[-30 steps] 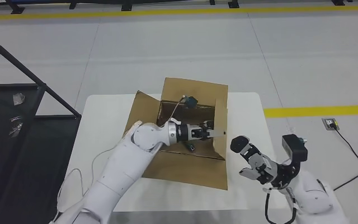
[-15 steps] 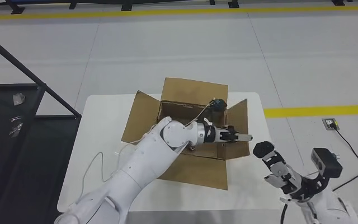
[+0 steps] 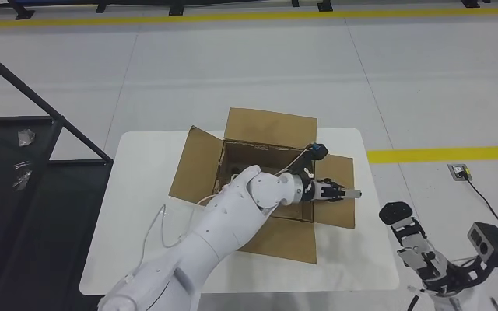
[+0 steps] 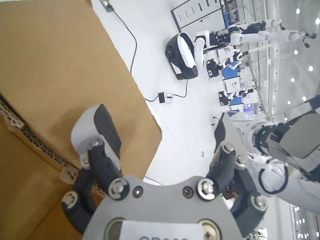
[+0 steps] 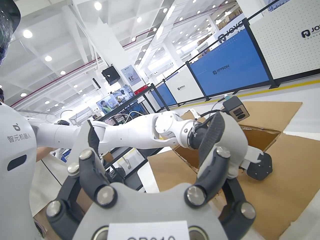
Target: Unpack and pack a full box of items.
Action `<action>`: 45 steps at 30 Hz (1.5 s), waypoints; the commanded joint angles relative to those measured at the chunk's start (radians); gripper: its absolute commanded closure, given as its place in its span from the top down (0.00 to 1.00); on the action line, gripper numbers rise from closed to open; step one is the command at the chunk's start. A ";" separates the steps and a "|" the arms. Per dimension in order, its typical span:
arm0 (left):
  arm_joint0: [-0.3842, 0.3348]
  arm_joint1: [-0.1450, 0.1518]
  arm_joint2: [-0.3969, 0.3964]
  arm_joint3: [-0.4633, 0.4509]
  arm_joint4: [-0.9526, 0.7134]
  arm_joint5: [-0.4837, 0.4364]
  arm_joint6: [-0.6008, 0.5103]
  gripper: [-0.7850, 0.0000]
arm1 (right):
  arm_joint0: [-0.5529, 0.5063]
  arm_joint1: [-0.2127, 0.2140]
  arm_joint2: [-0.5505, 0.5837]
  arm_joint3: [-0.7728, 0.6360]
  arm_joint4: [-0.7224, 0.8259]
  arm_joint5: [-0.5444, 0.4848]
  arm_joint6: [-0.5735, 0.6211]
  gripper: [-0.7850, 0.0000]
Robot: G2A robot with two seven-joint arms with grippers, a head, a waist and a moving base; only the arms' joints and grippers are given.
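Observation:
A brown cardboard box [image 3: 268,128] stands in the middle of the white table [image 3: 132,202] with all flaps spread outward. My left arm lies across the box opening, hiding its inside. The left gripper [image 3: 348,192] is open and empty, low over the right-hand flap [image 3: 336,208], which lies flat. In the left wrist view one finger [image 4: 105,126] rests against that flap [image 4: 62,63]. My right gripper [image 3: 406,231] is open and empty, beyond the table's right edge. From there the right gripper [image 5: 153,128] faces the left gripper [image 5: 260,168] on the flap [image 5: 275,196].
A black metal frame [image 3: 47,148] stands off the table's left side. White table surface lies bare left of the box and along its front edge. A yellow floor line [image 3: 428,154] and a wall socket [image 3: 457,171] lie to the right.
My left gripper swept rightward, pushing the box's right flap from upright down to flat. My right arm drew back to the right and toward the front, off the table.

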 commanded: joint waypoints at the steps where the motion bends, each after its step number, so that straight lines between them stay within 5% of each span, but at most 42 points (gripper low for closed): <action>1: -0.008 -0.016 0.010 0.026 0.018 0.017 0.011 1.00 | -0.006 0.000 0.002 0.002 -0.005 0.000 -0.010 1.00; 17: -0.055 -0.090 -0.002 0.183 0.061 0.074 0.068 1.00 | 0.030 0.012 -0.038 0.025 -0.013 0.000 0.001 1.00; 28: -0.094 -0.067 -0.089 0.167 0.010 -0.122 0.064 1.00 | 0.032 0.013 -0.042 0.042 0.012 0.000 -0.017 1.00; 37: -0.113 0.042 -0.218 0.076 0.050 -0.271 0.110 1.00 | 0.113 0.014 -0.074 -0.036 -0.138 0.047 0.023 1.00; 42: -0.046 0.166 -0.364 -0.058 0.138 -0.298 0.158 1.00 | 0.248 0.016 -0.161 -0.087 -0.250 0.147 0.114 1.00; 45: 0.086 0.262 -0.525 -0.280 0.194 -0.255 0.154 1.00 | 0.342 0.016 -0.218 -0.119 -0.341 0.192 0.152 1.00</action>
